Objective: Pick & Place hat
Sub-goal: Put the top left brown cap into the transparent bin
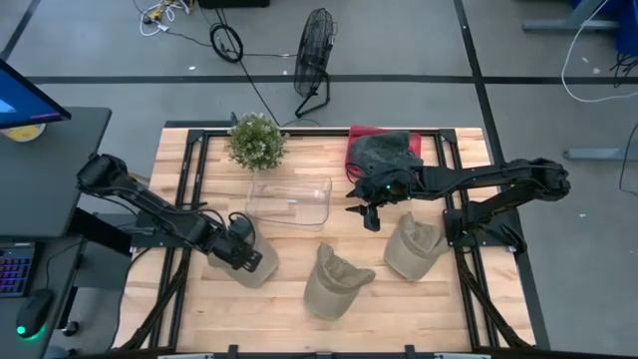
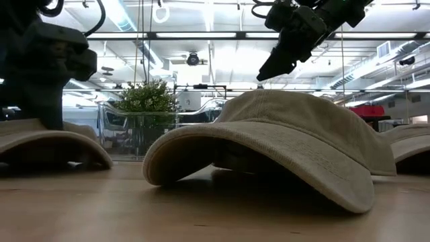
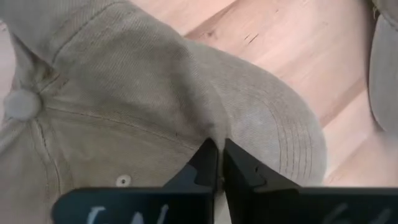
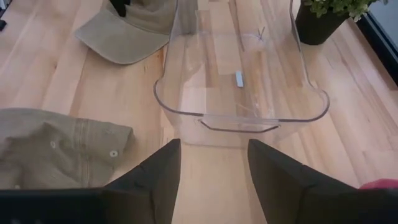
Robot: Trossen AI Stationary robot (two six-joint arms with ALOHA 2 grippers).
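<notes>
Three hats on the table; we saw left gripper clamped on the nearest hat, right gripper open beside the bin

One camera is looking straight down, another is sitting level at tabletop height, both wrist cameras are peering closely forward, all sharing the wooden table.

Matt khaki cloth hats, glossy clear plastic bin, pale wood table
</notes>
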